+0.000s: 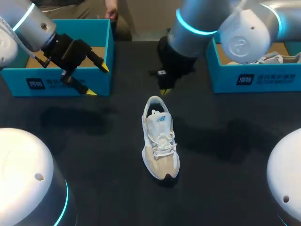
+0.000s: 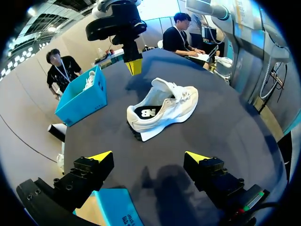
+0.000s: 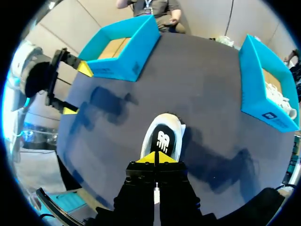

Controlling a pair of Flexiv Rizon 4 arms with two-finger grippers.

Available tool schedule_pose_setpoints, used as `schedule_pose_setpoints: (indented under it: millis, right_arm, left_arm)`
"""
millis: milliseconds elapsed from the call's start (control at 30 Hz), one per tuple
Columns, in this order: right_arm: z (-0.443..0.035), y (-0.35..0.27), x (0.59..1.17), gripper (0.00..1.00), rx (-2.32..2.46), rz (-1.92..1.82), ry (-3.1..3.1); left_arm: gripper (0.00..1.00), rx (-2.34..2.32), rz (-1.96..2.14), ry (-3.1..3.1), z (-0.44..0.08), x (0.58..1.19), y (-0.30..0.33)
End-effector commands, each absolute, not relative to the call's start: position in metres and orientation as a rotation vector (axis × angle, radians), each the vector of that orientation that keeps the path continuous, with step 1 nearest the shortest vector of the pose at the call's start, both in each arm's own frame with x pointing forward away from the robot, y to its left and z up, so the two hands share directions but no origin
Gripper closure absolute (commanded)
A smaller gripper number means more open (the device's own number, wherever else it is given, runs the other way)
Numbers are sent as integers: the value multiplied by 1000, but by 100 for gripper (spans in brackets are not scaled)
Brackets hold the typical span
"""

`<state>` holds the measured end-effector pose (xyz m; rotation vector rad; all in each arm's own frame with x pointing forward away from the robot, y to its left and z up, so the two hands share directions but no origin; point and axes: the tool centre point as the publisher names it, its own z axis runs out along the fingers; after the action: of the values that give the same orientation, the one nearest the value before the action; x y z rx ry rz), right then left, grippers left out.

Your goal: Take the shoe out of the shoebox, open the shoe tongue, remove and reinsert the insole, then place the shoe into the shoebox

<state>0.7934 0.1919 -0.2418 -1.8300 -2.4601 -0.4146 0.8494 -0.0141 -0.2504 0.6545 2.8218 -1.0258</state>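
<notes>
Shoe point(image 1: 160, 139) stands upright on the worktop point(image 1: 225, 155), heel twd my R gripper point(image 1: 164, 91), fingers pressed together just behind it, prob. lined up for the tongue. L gripper point(image 1: 97, 80), fingers spread, hangs by the shoebox point(image 1: 47, 84), clear of the work.

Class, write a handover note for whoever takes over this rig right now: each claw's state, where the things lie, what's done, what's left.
Left claw: open, empty, by the left shoebox.
Right claw: shut, empty, above the heel of the shoe.
Done: shoe out, upright on the table, insole inside.
Left: open the tongue, take the insole out and back if not yet done, rebox.
</notes>
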Motion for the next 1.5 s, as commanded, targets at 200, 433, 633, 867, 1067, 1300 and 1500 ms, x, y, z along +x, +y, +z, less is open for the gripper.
schedule_pose_setpoints:
  millis: [200,433,633,867,1067,1300,1500]
  right_arm:
    - [-280,208,794,100,-2025,-170,-2563]
    - [-312,210,795,100,-1989,-94,-2543]
    - [-331,210,796,100,-1995,-118,-2503]
    - [-349,207,792,100,-2008,-118,-2501]
    - [-355,202,787,100,-2028,-106,-2483]
    - [-373,201,788,100,-2031,-117,-2482]
    - [-384,203,788,100,-2007,-102,-2483]
  left_arm:
    - [0,629,-1014,2820,-243,851,-5]
    - [0,629,-1014,2820,-243,851,-5]
    - [0,629,-1014,2820,-243,851,-5]
    - [0,629,-1014,2820,-243,851,-5]
    - [0,629,-1014,2820,-243,851,-5]
    - [0,629,-1014,2820,-243,851,-5]
    - [0,629,-1014,2820,-243,851,-5]
